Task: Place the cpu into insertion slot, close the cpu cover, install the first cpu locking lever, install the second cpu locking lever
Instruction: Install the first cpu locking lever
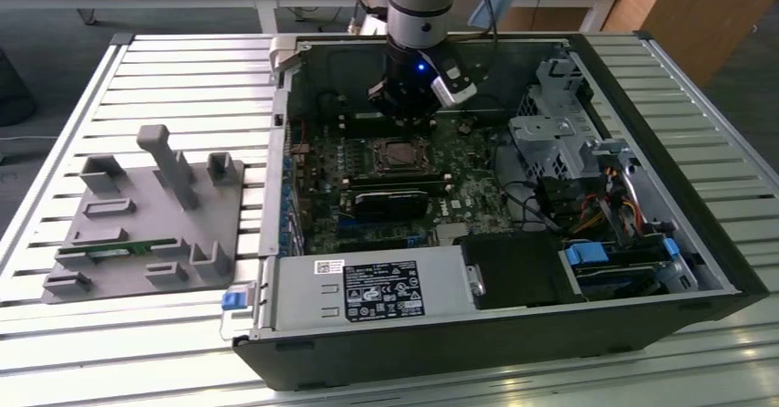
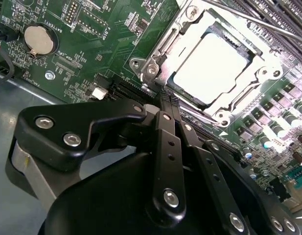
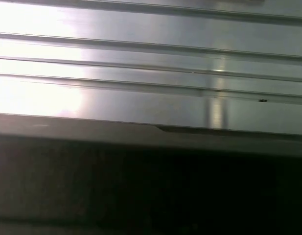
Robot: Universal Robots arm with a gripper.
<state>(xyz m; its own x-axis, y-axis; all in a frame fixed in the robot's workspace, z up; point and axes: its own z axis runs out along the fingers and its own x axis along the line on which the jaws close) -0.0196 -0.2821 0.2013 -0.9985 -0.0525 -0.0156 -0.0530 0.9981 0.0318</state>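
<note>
While my claw [image 2: 166, 105] hangs with its black fingers [image 2: 163, 142] pressed together on nothing, the cpu [image 2: 214, 66] lies just beyond the tips, flat and pale, seated in the insertion slot [image 2: 182, 90] under the shiny cpu cover [image 2: 163, 49]. Around me spreads the green motherboard [image 2: 102, 44], with a round coin battery [image 2: 37, 39] off to one side.

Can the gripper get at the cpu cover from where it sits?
Probably yes. The gripper sits right at the edge of the cpu cover, which lies down over the cpu, with nothing between them.
</note>
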